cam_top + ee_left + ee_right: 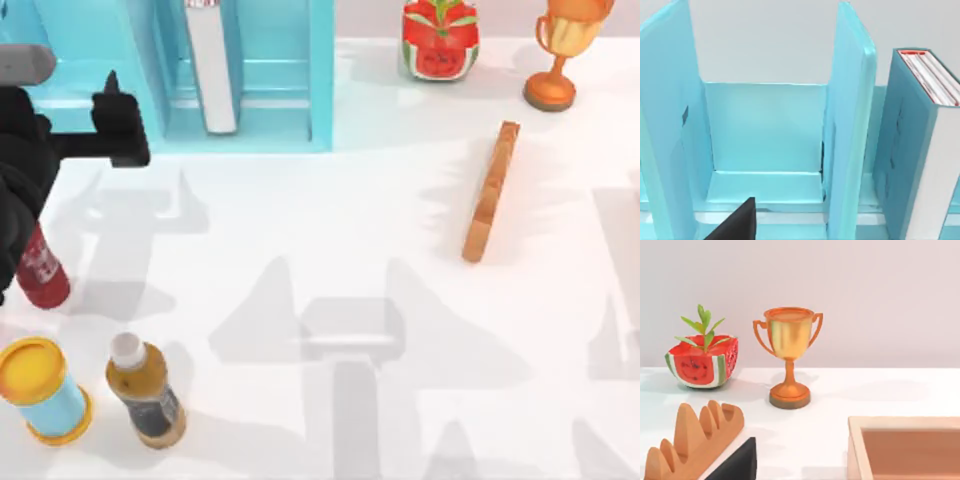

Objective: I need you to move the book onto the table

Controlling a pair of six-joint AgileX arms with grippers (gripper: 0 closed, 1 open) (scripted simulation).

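Observation:
The book (212,65) stands upright in the light blue shelf (320,70) at the table's back left, edge-on as a white-grey slab. In the left wrist view its teal cover and white pages (920,150) stand just past a shelf divider (850,125). My left gripper (118,125) hovers in front of the shelf compartment to the left of the book, apart from it and open, holding nothing. One of its black fingertips (742,220) points into that compartment. Below it spreads the white table (330,230). A black fingertip (740,460) of my open right gripper pokes into the right wrist view.
An orange-brown slab (491,190) lies right of centre. A watermelon planter (440,38) and a gold trophy (565,45) stand at the back right. A red bottle (42,270), a yellow-capped can (45,390) and a brown bottle (145,392) crowd the front left. A wooden tray (905,447) lies near my right gripper.

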